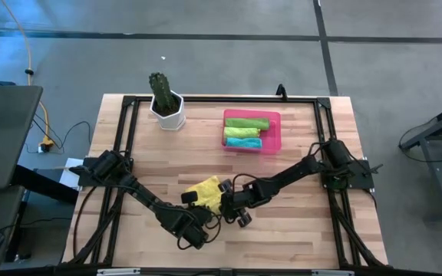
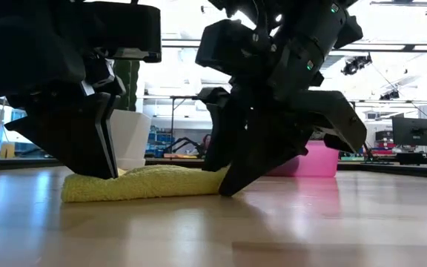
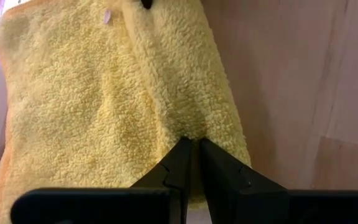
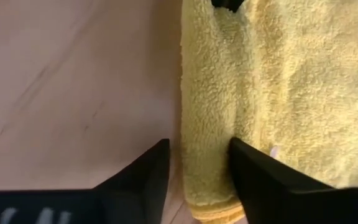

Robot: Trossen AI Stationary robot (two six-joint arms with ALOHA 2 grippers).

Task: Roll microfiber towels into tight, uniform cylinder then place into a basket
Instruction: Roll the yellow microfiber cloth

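A yellow microfiber towel [image 1: 206,190] lies flat on the wooden table, near the middle of its front half. My left gripper [image 3: 193,144] is shut on a raised crease of it at one end. My right gripper [image 4: 197,155] is open at the towel's other end, one finger on the bare table beside its thick folded edge [image 4: 204,93] and the other over the cloth. The pink basket [image 1: 275,132] at the far right holds two green towels [image 1: 245,123] with a teal one [image 1: 242,133] on their near side, all rolled. My left gripper pinches a ridge of the yellow towel [image 3: 188,127] between its two fingertips, close to the towel's short edge. The fingers slant down from the near left. The towel stays lying on the table. My right gripper straddles the folded edge; whether its fingers [image 4: 253,171] touch the cloth I cannot tell.
A white pot with a cactus [image 1: 167,106] stands at the far left of the table. A black frame [image 1: 229,98] runs round the tabletop. Bare wood lies between the towel and the basket, and along the near edge.
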